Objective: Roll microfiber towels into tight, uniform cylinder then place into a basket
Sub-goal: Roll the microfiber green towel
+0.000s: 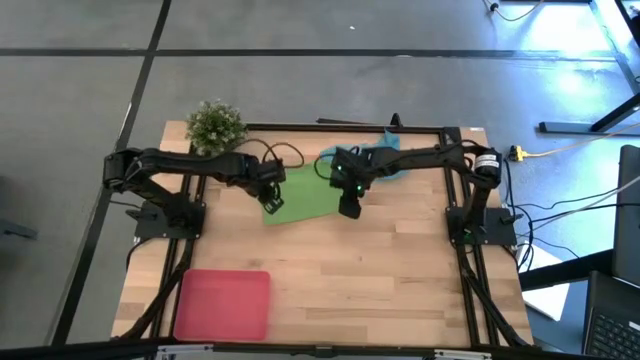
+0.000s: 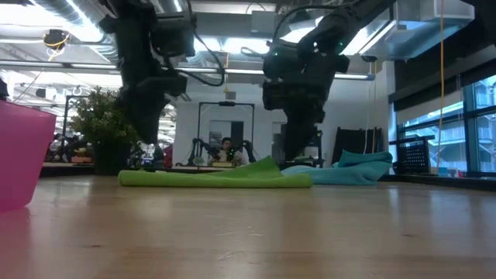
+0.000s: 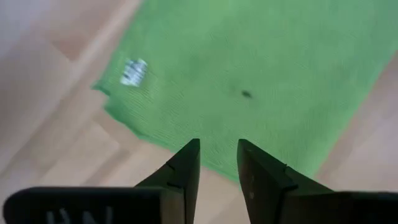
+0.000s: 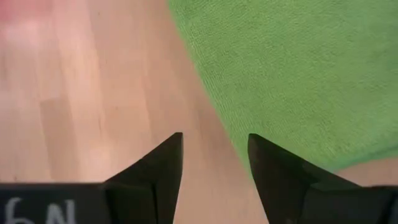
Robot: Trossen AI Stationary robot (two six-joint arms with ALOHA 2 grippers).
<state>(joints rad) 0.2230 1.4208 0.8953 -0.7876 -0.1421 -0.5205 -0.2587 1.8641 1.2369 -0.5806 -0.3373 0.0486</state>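
Note:
The lime green towel (image 1: 305,195) lies spread flat on the wooden table, a white tag (image 3: 134,71) near one corner. The light blue towel (image 1: 385,160) lies bunched at the far side, just behind the green one (image 2: 209,178). My left gripper (image 3: 219,146) hangs open by a narrow gap over the green towel's left near edge (image 1: 272,205). My right gripper (image 4: 214,137) stands open over bare wood, just off the towel's right near edge (image 1: 349,210). The pinkish-red basket (image 1: 222,305) sits at the near left.
A small green bushy plant (image 1: 215,125) stands at the far left corner. Bare wood (image 1: 380,270) stretches between the towels and the near edge, right of the basket. A black frame runs along the table's rim (image 1: 300,127).

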